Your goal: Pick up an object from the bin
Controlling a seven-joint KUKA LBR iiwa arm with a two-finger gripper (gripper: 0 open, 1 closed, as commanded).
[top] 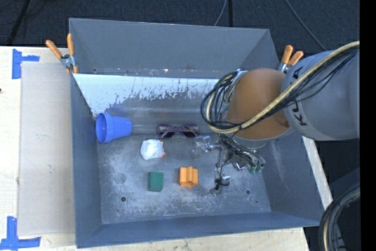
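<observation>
My gripper (219, 180) hangs low over the bin floor at the right of the middle, with nothing seen in it. Just to its left lies a small orange block (188, 176), a short gap apart from the gripper. Behind the gripper and to its left, a pair of dark sunglasses (177, 130) lies flat near the back wall. A green block (155, 181) sits further left on the floor.
A crumpled white thing (152, 150) lies left of the middle, and a blue cup (113, 127) lies on its side by the left wall. The arm with its brown cover and cables overhangs the bin's right side.
</observation>
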